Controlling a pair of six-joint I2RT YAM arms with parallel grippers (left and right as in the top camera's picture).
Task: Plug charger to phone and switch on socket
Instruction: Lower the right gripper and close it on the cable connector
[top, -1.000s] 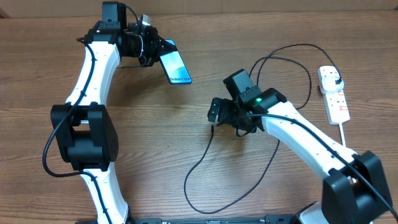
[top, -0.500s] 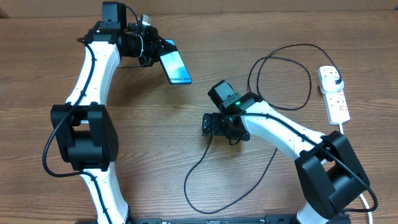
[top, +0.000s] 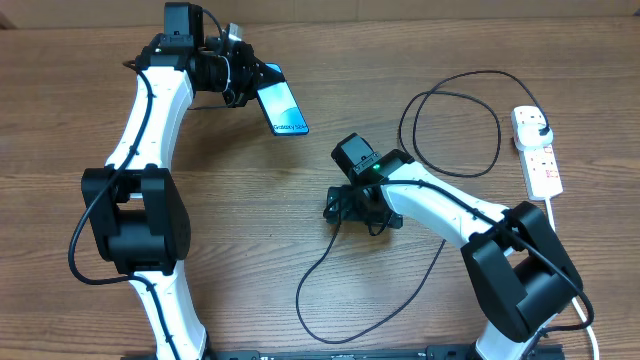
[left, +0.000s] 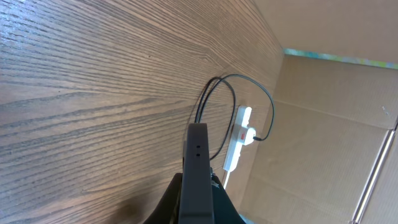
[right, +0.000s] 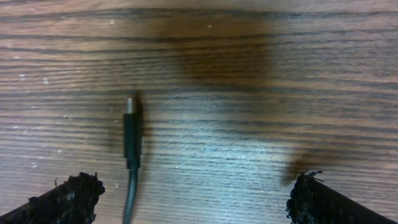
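My left gripper (top: 250, 82) is shut on the phone (top: 283, 109), holding it tilted above the table at the back left; its light-blue screen faces up. In the left wrist view the phone (left: 198, 168) shows edge-on between the fingers. The black charger cable (top: 318, 262) loops over the table, its plug in the white socket strip (top: 537, 152) at the right. My right gripper (top: 335, 203) is open, low over the cable's connector tip. In the right wrist view the tip (right: 130, 127) lies flat between the open fingers (right: 189, 199), nearer the left finger.
The socket strip also shows in the left wrist view (left: 239, 138), with a cardboard wall (left: 329, 137) behind it. The strip's white cord (top: 556, 222) runs toward the front right. A cable loop (top: 450, 125) lies between the right arm and the strip.
My right gripper has come down over the cable's connector tip. The left arm and phone have not moved.
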